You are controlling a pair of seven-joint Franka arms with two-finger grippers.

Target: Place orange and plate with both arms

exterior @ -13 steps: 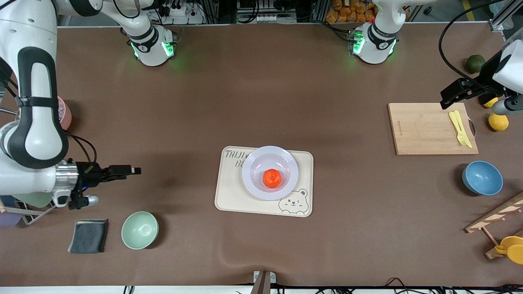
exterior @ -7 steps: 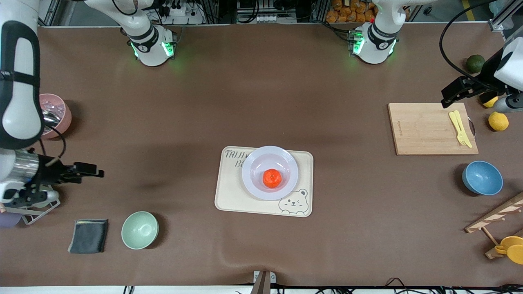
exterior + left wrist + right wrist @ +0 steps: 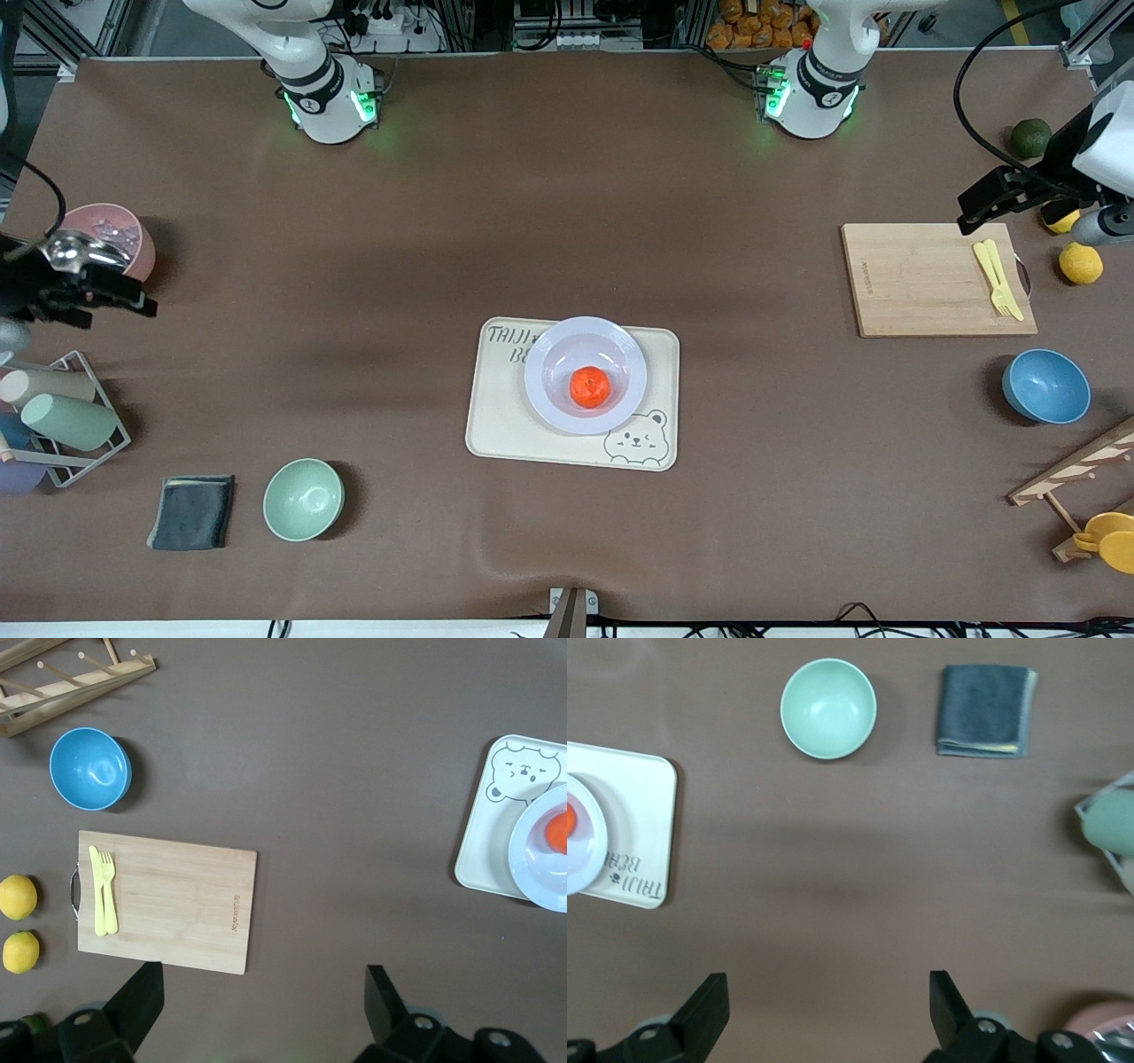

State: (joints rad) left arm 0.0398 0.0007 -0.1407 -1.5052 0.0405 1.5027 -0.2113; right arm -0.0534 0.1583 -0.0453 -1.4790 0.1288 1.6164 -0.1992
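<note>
With the orange sitting in the plate on the tray, your task looks done, and both the left gripper and right gripper hang empty, fingers wide apart, above the tabletop.

I'm watching from high across the table, facing both bases. Both wrist cameras look straight down from well up; each catches the tray edge, also in my front view.
</note>
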